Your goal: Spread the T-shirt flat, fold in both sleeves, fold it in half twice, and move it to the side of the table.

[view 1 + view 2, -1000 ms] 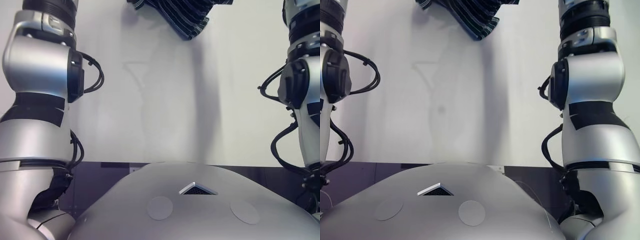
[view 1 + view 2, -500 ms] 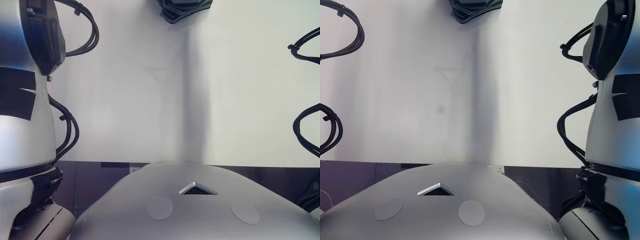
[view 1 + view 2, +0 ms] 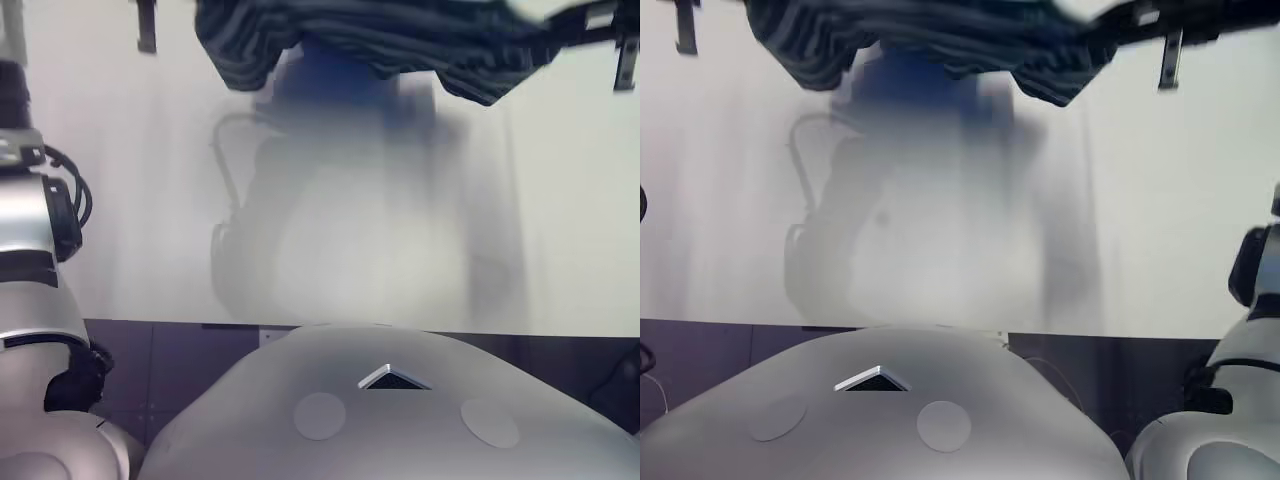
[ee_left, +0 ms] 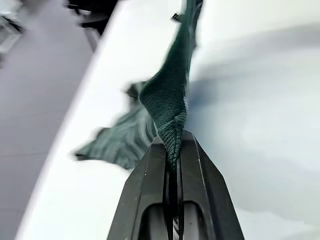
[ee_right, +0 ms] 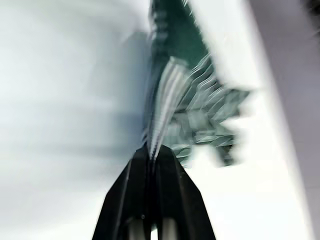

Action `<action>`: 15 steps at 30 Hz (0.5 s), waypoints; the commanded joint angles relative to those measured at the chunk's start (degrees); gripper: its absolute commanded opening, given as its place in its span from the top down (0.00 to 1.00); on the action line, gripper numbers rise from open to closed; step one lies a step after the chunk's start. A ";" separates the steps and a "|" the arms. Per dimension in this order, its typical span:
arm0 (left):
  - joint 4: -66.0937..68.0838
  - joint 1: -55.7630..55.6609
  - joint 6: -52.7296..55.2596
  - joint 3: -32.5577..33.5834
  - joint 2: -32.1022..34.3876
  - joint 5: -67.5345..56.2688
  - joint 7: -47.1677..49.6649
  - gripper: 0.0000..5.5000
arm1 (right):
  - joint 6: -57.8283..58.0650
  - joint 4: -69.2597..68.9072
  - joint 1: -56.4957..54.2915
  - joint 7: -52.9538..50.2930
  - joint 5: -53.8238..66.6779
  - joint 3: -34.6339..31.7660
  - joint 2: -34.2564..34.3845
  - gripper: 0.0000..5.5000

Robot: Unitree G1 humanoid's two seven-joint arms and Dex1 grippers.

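T-shirt (image 3: 400, 40) hangs stretched wide over the far tabletop (image 3: 560, 220), long axis strung crosswise between left tool (image 4: 172, 145) and right tool (image 5: 151, 152), each clamped on one end.

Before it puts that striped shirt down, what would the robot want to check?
1. Left gripper pinching the T-shirt: ok, shut on a fold.
2. Right gripper pinching it: ok, shut on fabric.
3. Shirt opened out wide: ok, it hangs stretched between the arms.
4. Shirt lying on the table: not ok, it is held above, with its shadow beneath.
5. Which corners are gripped: cannot tell.
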 commanded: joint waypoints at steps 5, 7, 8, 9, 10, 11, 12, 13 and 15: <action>-35.10 45.92 9.56 -15.76 8.22 18.39 18.95 0.93 | 7.02 -29.06 43.80 -16.20 -20.35 12.32 -6.92 1.00; -38.13 50.24 13.15 -16.04 8.11 18.94 22.20 0.87 | 9.22 -28.63 45.45 -20.12 -22.42 12.48 -4.82 0.95; -40.65 52.41 15.68 -15.90 8.47 18.06 23.14 0.84 | 10.02 -28.14 45.37 -20.62 -22.18 12.27 -4.62 0.92; -43.43 54.30 18.31 -15.52 8.99 17.05 23.93 0.81 | 10.36 -27.54 44.91 -20.50 -21.69 12.02 -4.82 0.89; -46.47 55.83 21.11 -14.79 9.66 15.84 24.67 0.78 | 10.71 -27.19 44.56 -20.14 -20.75 11.48 -5.33 0.85; -49.79 56.85 23.85 -13.16 10.40 14.19 25.11 0.76 | 11.12 -26.97 44.15 -19.17 -18.90 10.58 -5.98 0.83; -53.31 57.64 26.04 -10.97 11.53 12.51 25.08 0.76 | 11.15 -27.11 43.97 -18.13 -16.72 9.05 -7.05 0.80; -56.50 58.04 27.64 -9.03 12.73 11.23 25.07 0.76 | 10.86 -27.36 44.22 -17.39 -14.96 7.33 -8.26 0.78; -58.57 58.67 26.82 -5.99 15.64 10.17 24.56 0.76 | 8.94 -29.11 48.57 -17.00 -12.88 3.78 -11.95 0.78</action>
